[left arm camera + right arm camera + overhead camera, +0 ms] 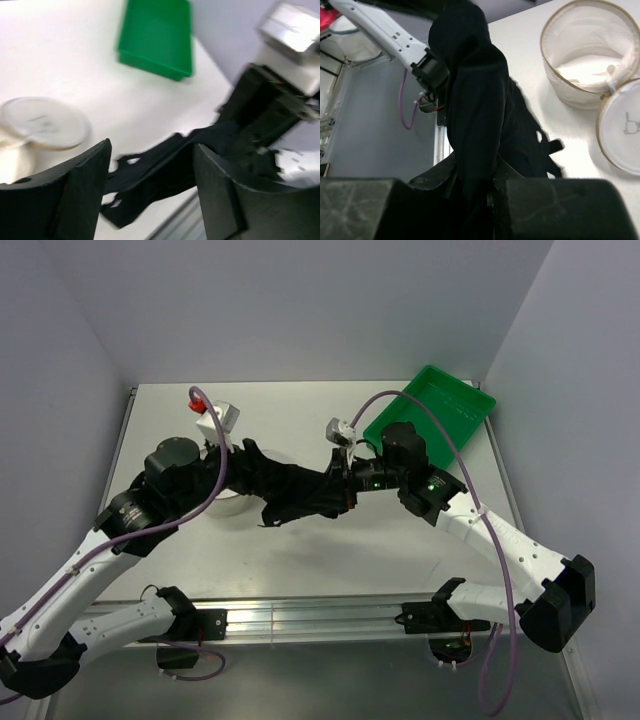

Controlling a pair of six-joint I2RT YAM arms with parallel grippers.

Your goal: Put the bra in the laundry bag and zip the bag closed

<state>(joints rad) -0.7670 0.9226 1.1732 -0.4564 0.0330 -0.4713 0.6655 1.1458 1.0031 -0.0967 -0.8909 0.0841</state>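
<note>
Bra [300, 490] strung mid-air between both arms, right gripper [487, 190] pinching it tight, left gripper [151, 150] jaws spread wide, contact lost in blur, laundry bag [572, 92] unzipped on table, mostly hidden behind left arm overhead.

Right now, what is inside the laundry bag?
Only its own white mesh shows inside the open laundry bag; the bra hangs outside, clamped in the right gripper. The near wall hides part of the floor.
</note>
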